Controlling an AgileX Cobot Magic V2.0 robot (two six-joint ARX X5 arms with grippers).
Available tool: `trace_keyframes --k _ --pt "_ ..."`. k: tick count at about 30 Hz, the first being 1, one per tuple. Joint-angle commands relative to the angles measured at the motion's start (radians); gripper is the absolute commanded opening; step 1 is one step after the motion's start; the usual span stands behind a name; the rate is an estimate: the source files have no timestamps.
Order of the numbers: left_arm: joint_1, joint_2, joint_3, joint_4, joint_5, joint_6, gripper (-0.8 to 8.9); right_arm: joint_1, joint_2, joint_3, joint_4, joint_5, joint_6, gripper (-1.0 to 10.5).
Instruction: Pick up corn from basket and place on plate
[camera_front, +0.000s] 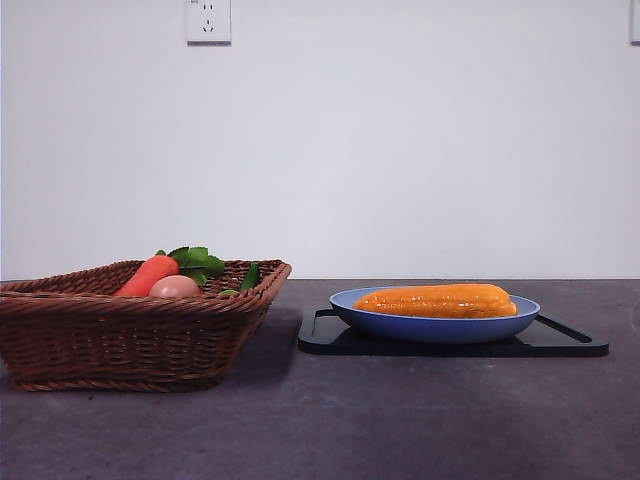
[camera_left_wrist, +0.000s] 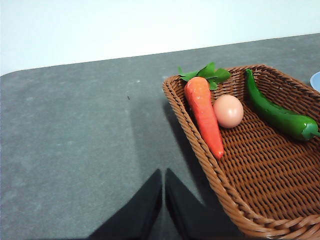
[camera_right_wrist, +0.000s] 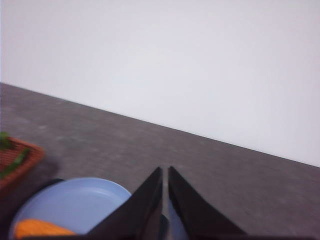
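Nearest the camera, the basket (camera_front: 135, 325) is seen without the corn (camera_front: 437, 301), which lies lengthwise in the plate (camera_front: 435, 328). Both end effectors, left (camera_left_wrist: 163, 200) and right (camera_right_wrist: 165, 197), are pinched narrow, holding nothing. Rolling could only be caused by bumping the plate.

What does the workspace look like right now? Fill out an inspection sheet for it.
Surface: dark grey table.
Job's things: corn lies in the plate; basket stands apart, beside it.
Clutter: carrot, egg and green pepper lie in the basket; black tray sits under the plate.
Grippers: left gripper shut, empty, above the table beside the basket; right gripper shut, empty, high up in front of the plate.
Cables: nothing seen.
Surroundings: plain white wall with a socket.
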Motion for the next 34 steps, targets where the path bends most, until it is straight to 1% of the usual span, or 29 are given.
trace_keyframes --k 1,4,9,14,19,21,23,28,34 --pt "0.002 -0.002 -0.028 0.005 0.003 -0.005 0.08 -0.013 -0.091 -0.105 0.024 0.046 0.017 0.0" --pt "0.002 -0.002 -0.028 0.005 0.003 -0.005 0.08 -0.014 -0.180 -0.205 0.025 0.082 0.018 0.0" --pt "0.002 -0.002 -0.028 0.005 0.003 -0.005 0.08 -0.014 -0.296 -0.338 0.031 0.085 0.018 0.0" --pt "0.002 -0.002 -0.028 0.005 0.003 -0.005 0.08 -0.014 -0.367 -0.446 0.053 0.089 0.019 0.0" --pt "0.002 -0.002 -0.028 0.005 0.003 -0.005 0.08 -0.013 -0.423 -0.535 0.062 0.089 0.061 0.0" --pt "0.002 -0.002 -0.028 0.005 0.003 -0.005 0.08 -0.013 -0.442 -0.559 0.056 0.089 0.078 0.0" --pt "0.002 -0.002 -0.028 0.005 0.003 -0.005 0.08 -0.012 -0.461 -0.559 0.012 0.089 0.086 0.0" --pt "0.002 -0.002 -0.028 0.005 0.003 -0.005 0.08 -0.011 -0.468 -0.558 -0.051 0.088 0.086 0.0" --pt "0.002 -0.002 -0.028 0.005 0.003 -0.005 0.08 -0.012 -0.468 -0.558 -0.047 0.088 0.092 0.0"
